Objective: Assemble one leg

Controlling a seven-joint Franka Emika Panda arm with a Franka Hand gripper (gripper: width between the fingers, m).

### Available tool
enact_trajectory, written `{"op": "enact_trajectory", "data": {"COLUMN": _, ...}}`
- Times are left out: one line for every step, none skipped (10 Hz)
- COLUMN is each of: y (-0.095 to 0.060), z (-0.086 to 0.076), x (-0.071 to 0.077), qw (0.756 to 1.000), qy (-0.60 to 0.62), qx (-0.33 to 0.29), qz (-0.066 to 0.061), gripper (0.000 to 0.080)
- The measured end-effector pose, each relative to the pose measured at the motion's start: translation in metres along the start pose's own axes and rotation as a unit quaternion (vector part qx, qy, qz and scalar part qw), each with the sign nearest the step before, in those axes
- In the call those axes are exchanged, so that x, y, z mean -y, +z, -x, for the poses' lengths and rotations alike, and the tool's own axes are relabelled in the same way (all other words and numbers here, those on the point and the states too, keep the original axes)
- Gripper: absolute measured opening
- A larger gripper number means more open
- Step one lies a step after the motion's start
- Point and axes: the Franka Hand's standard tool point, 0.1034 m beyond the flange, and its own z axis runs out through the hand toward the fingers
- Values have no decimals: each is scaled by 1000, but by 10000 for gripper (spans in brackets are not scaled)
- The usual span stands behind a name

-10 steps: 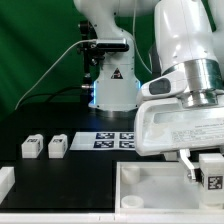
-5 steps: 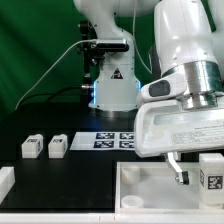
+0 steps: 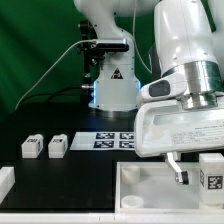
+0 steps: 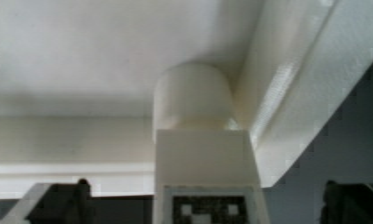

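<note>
A leg (image 3: 210,172), a white post with a black-and-white tag, stands upright at the right corner of the large white tray-like piece (image 3: 150,186). My gripper (image 3: 200,176) is down around the leg with its jaws spread. One finger (image 3: 177,172) shows clear of the leg on the exterior view's left; the other is hidden. In the wrist view the leg (image 4: 208,130) fills the middle, with its tag at the near end. The dark fingertips (image 4: 66,203) stand apart from it on both sides, and the gripper (image 4: 213,206) is open.
Two more legs (image 3: 31,147) (image 3: 57,146) lie on the black table at the exterior view's left. The marker board (image 3: 115,140) lies in front of the robot base. Another white part (image 3: 5,182) sits at the left edge.
The visible finger has moved away from the leg toward the exterior view's left: the gripper has opened and let go. The leg stays standing in the corner.
</note>
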Motion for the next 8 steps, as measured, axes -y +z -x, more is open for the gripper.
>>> {"op": "enact_trajectory", "data": {"y": -6, "z": -4, "x": 2, "qw": 1000, "qy": 5, "qx": 22, "qz": -6, "gripper": 649}}
{"op": "enact_trajectory", "data": {"y": -19, "z": -13, "x": 3, "qw": 999, "qy": 8, "qx": 46, "qz": -13, "gripper": 649}}
{"op": "enact_trajectory", "data": {"y": -23, "z": -22, "x": -2, "qw": 999, "qy": 10, "qx": 39, "qz": -10, "gripper": 649}}
{"op": "enact_trajectory", "data": {"y": -19, "z": -20, "x": -5, "qw": 997, "qy": 14, "qx": 71, "qz": -15, "gripper": 649}}
{"op": "enact_trajectory", "data": {"y": -16, "z": -18, "x": -2, "qw": 990, "qy": 25, "qx": 133, "qz": -29, "gripper": 649}}
{"op": "enact_trajectory", "data": {"y": -17, "z": -23, "x": 0, "qw": 981, "qy": 32, "qx": 186, "qz": -39, "gripper": 649}}
{"op": "enact_trajectory", "data": {"y": -17, "z": -27, "x": -1, "qw": 972, "qy": 37, "qx": 228, "qz": -44, "gripper": 649}}
{"op": "enact_trajectory", "data": {"y": -14, "z": -28, "x": -1, "qw": 965, "qy": 36, "qx": 256, "qz": -45, "gripper": 649}}
